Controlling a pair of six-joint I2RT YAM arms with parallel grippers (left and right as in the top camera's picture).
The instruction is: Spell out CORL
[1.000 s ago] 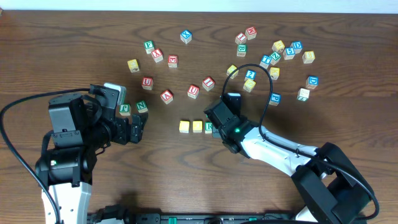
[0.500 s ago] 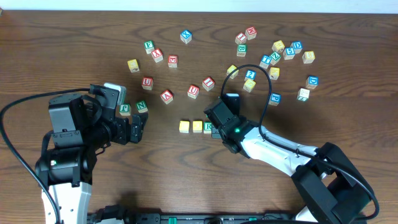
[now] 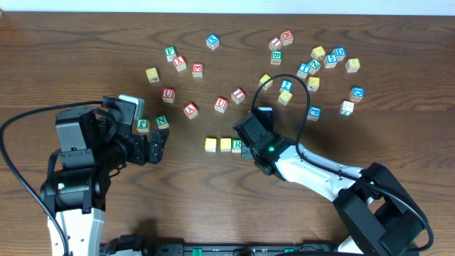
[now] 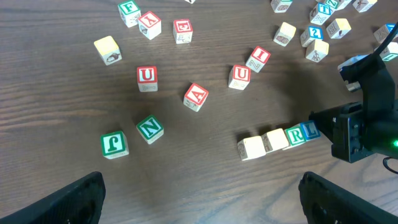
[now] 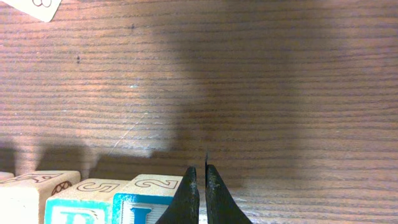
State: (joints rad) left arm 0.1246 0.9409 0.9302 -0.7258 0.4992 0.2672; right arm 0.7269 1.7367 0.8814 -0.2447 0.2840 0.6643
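While the left hand [image 4: 202, 180] gapes, the right hand [image 5: 200, 171] sits closed beside the L cube [image 5: 144, 205].

overhead: blue cube [image 4: 310, 130] hidden under right gripper [image 5: 200, 169] | green cube [image 3: 238, 146] partly covered | right wrist: both cubes cut off at bottom edge

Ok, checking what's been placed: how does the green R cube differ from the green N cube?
The green R cube sits in the row, touching a pale cube on one side and the blue L cube on the other; the green N cube stands free, touching nothing. The R cube lies by the shut right gripper; the N cube lies near the open left gripper. Both are wooden cubes with green letters up.
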